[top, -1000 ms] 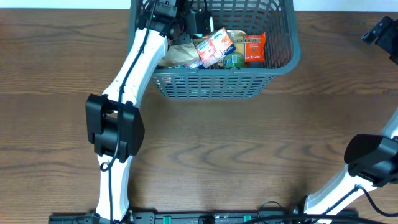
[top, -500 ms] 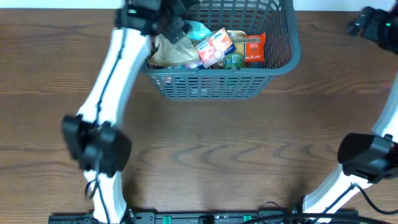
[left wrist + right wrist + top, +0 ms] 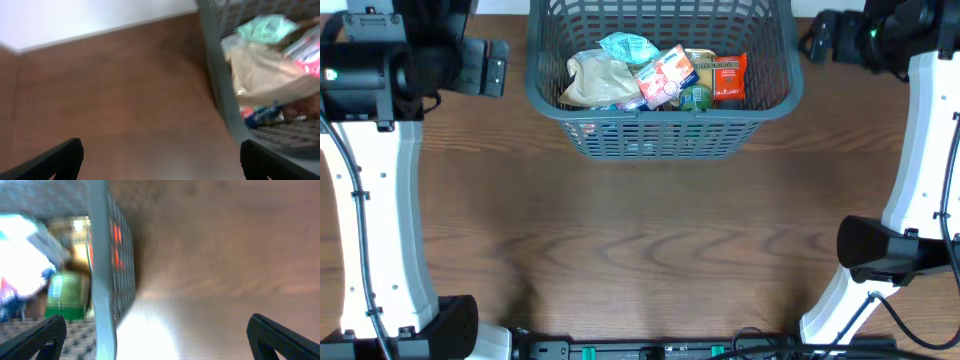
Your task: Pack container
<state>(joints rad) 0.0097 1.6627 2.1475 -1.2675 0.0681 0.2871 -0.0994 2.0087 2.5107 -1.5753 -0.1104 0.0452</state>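
Observation:
The container [image 3: 665, 113], a grey slotted basket, stands at the table's far middle. In it lie a teal packet [image 3: 628, 46], a beige bag [image 3: 588, 82], a red-and-white packet [image 3: 665, 75], a green tin [image 3: 696, 98] and an orange packet [image 3: 726, 75]. My left gripper [image 3: 498, 66] hovers just outside the basket's left wall, open and empty. The left wrist view shows that gripper [image 3: 162, 161] over bare wood, with the basket rim [image 3: 220, 75] to its right. My right gripper [image 3: 813, 38] hangs open beside the right wall. Seen from the right wrist, the gripper [image 3: 160, 337] spans the rim [image 3: 102, 280], holding nothing.
The brown wooden table [image 3: 650, 250] stretches in front of the basket. Both white arms rise along the left and right edges of the overhead view. A white wall [image 3: 75, 20] meets the table's far edge.
My left gripper opened and pulled left out of the basket, uncovering the teal packet on the pile. My right gripper moved left, closer to the basket's right wall.

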